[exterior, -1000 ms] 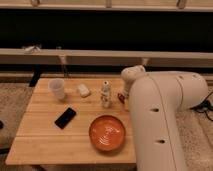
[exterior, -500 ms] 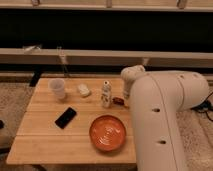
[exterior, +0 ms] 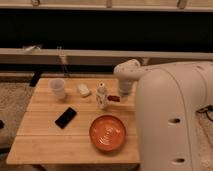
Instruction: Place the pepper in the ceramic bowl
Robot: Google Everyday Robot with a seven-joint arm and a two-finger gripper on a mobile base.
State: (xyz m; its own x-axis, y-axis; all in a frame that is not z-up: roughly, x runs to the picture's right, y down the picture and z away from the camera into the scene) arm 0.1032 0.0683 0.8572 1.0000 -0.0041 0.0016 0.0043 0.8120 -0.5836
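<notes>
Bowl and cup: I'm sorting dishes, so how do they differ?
The bowl is orange-brown, wide and shallow; the cup is translucent white and narrow. The bowl sits near the table's front edge, the cup at its far left. Both are round and upright. The gripper hangs right of the bottle, touching neither.

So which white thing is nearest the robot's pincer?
The small white patterned bottle. It stands right beside the pincer, low over the table by the red pepper; the cup and white lump sit farther off.
</notes>
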